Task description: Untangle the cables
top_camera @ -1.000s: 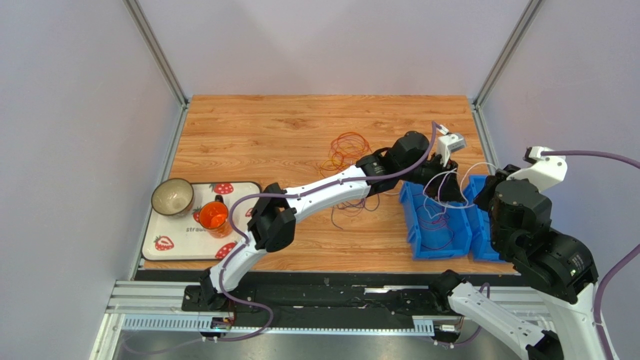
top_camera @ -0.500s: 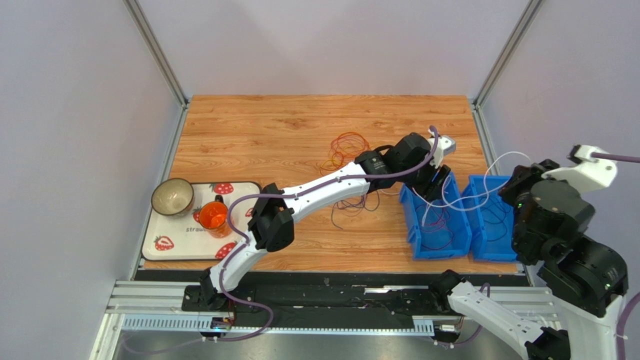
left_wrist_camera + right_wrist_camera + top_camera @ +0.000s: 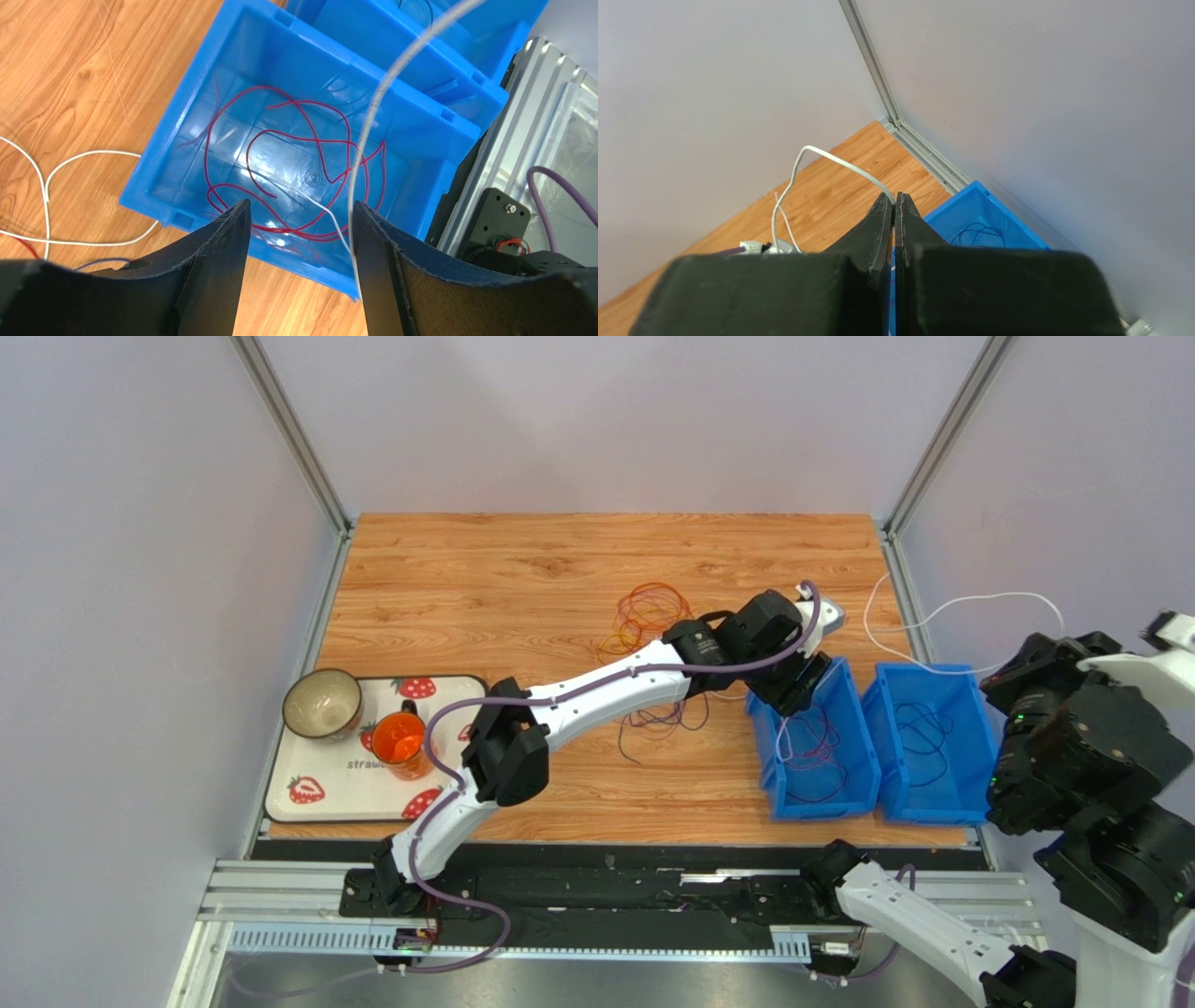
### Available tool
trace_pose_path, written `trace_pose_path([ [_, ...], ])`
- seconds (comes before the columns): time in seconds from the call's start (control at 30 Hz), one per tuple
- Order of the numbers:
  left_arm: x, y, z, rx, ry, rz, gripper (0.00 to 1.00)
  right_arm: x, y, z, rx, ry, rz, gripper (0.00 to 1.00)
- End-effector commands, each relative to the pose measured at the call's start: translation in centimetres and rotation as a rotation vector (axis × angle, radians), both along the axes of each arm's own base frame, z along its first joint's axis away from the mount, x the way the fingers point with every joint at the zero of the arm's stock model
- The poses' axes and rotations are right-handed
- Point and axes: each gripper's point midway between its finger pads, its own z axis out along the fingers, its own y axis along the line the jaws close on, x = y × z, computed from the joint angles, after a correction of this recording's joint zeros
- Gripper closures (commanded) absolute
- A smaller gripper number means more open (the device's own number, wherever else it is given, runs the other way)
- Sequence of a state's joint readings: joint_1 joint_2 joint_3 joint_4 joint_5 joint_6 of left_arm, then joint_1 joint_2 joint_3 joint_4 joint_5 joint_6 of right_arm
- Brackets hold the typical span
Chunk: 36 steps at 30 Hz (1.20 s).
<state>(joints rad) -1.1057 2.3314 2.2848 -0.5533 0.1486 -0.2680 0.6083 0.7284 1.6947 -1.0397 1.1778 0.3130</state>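
My left gripper (image 3: 800,686) hangs open over the left blue bin (image 3: 175,164), where red cables (image 3: 281,150) lie coiled. A white cable (image 3: 407,63) runs down past the inner face of its right finger, and nothing is pinched between the fingers. Far right, my right gripper (image 3: 896,201) is shut on the white cable (image 3: 829,155), which arcs up and back over the table's right edge (image 3: 968,598). The right blue bin (image 3: 968,756) holds dark blue cables (image 3: 980,234). A tangle of orange cables (image 3: 648,605) and purple cables (image 3: 657,728) lies mid-table beside the left arm.
A strawberry-print tray (image 3: 316,784) at the left edge carries a bowl (image 3: 321,703) and an orange cup (image 3: 399,739). Grey walls close in on three sides. A metal rail (image 3: 561,896) runs along the near edge.
My left gripper opened and dropped down over the left bin. The right arm swung out to the right, drawing the white cable away from the bins into a long raised arc.
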Motion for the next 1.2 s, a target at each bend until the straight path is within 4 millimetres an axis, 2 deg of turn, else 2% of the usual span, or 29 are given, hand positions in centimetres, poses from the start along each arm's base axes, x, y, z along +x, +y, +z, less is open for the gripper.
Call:
trace_pose_path([
  [0.0,0.1,0.6,4.9,-0.085,-0.063,-0.007,0.36,1.7,1.6,-2.6,-0.030,0.071,0.031,1.00],
  [0.13,0.3,1.4,6.6,-0.114,-0.061,0.013,0.35,2.8,2.6,-4.5,-0.049,0.122,0.049,1.00],
  [0.23,0.3,2.1,8.7,-0.145,-0.066,0.028,0.32,3.4,3.0,-5.7,-0.066,0.156,0.047,1.00],
  [0.4,0.7,3.7,10.9,-0.176,-0.053,0.069,0.30,4.1,3.3,-6.9,-0.102,0.202,0.026,1.00],
  [0.43,0.7,4.3,12.1,-0.192,-0.058,0.077,0.29,4.3,3.5,-7.1,-0.102,0.208,0.033,1.00],
  [0.5,0.8,5.4,12.2,-0.178,-0.059,0.099,0.29,4.5,3.9,-7.7,-0.098,0.218,0.048,1.00],
  [0.53,0.6,6.4,13.4,-0.187,-0.069,0.110,0.29,4.6,4.0,-8.0,-0.100,0.227,0.050,1.00],
  [0.57,0.8,7.2,13.4,-0.170,-0.076,0.132,0.28,4.8,4.3,-8.6,-0.099,0.238,0.058,1.00],
  [0.6,0.7,8.1,12.4,-0.137,-0.069,0.145,0.28,4.9,4.4,-9.0,-0.101,0.248,0.062,1.00],
  [0.63,0.5,9.5,13.9,-0.149,-0.085,0.162,0.29,5.0,4.6,-9.3,-0.104,0.256,0.065,1.00],
  [0.67,0.6,10.7,13.8,-0.131,-0.091,0.191,0.29,5.2,4.9,-9.8,-0.096,0.263,0.077,1.00],
  [0.7,0.4,11.9,12.0,-0.086,-0.080,0.205,0.29,5.5,5.2,-10.5,-0.102,0.283,0.087,1.00],
  [0.73,-0.2,13.6,13.6,-0.106,-0.100,0.219,0.29,5.8,5.8,-11.0,-0.093,0.294,0.115,1.00],
  [0.77,-0.3,15.2,11.4,-0.046,-0.093,0.249,0.29,5.9,6.1,-11.3,-0.077,0.297,0.124,1.00],
  [0.8,-0.5,16.5,11.3,-0.037,-0.101,0.265,0.29,6.1,6.5,-11.9,-0.067,0.305,0.138,1.00],
  [0.83,-1.2,18.4,13.3,-0.070,-0.126,0.280,0.29,6.4,7.3,-12.4,-0.055,0.320,0.177,1.00],
  [0.87,-1.5,20.1,11.3,-0.017,-0.124,0.307,0.29,6.5,7.6,-12.8,-0.046,0.327,0.188,1.00],
  [0.9,-1.7,21.4,11.3,-0.011,-0.134,0.323,0.29,6.8,8.0,-13.3,-0.036,0.336,0.200,1.00],
  [0.93,-2.5,23.5,12.7,-0.030,-0.155,0.339,0.29,7.1,8.5,-13.9,-0.033,0.356,0.218,1.00],
  [0.97,-2.6,25.2,11.5,0.013,-0.162,0.372,0.29,7.2,8.7,-14.3,-0.034,0.368,0.222,1.00],
  [1.03,-3.5,28.6,12.3,0.016,-0.186,0.417,0.28,7.6,9.1,-15.4,-0.033,0.398,0.222,1.00],
  [1.07,-3.6,30.1,11.3,0.053,-0.196,0.445,0.28,7.7,9.2,-15.7,-0.032,0.406,0.220,1.00],
  [1.13,-4.7,32.9,11.9,0.051,-0.216,0.472,0.29,7.8,9.2,-17.0,-0.039,0.434,0.212,1.00],
  [1.17,-4.8,34.1,11.1,0.074,-0.220,0.495,0.29,7.8,9.1,-17.5,-0.043,0.446,0.205,1.00],
])
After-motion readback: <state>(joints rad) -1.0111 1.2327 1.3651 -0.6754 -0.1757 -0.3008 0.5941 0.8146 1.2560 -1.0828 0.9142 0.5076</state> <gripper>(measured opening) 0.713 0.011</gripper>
